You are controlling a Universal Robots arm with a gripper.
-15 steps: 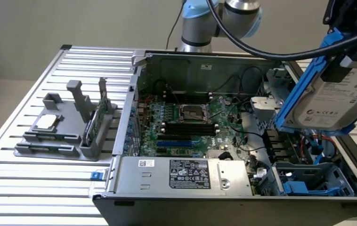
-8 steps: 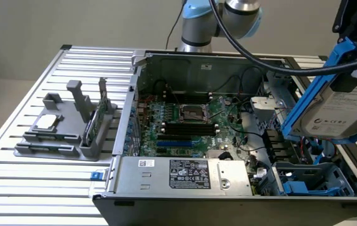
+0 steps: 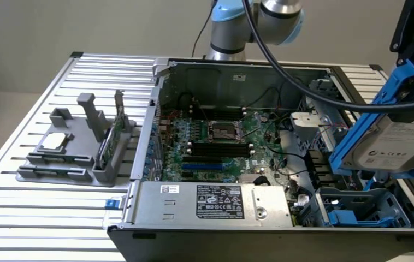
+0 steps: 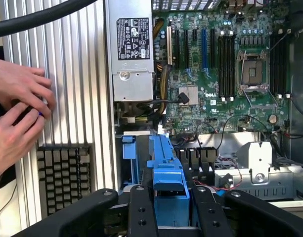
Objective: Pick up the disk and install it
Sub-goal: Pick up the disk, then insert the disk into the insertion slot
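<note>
At the exterior view's left, on the slatted table (image 3: 47,218), a grey rack (image 3: 61,174) carrying a small silver chip (image 3: 54,142) lying flat and a green circuit card (image 3: 112,142) standing on edge. Toward the middle, an open computer case (image 3: 159,109), motherboard (image 3: 261,134) exposed, power supply (image 3: 207,202) along the near side. At the exterior view's right, the disk (image 3: 400,139), silver body and white label in a blue carrier, tilted on edge in the air above the drive bay (image 3: 360,210) at the case's corner, not seated. Seen from the wrist, gripper (image 4: 172,217) with black fingers (image 4: 141,212) clamped on the blue carrier from both sides. Beyond the power supply, over the table's slats, a person's hands (image 4: 22,89) held together, close to a keyboard (image 4: 64,173).
</note>
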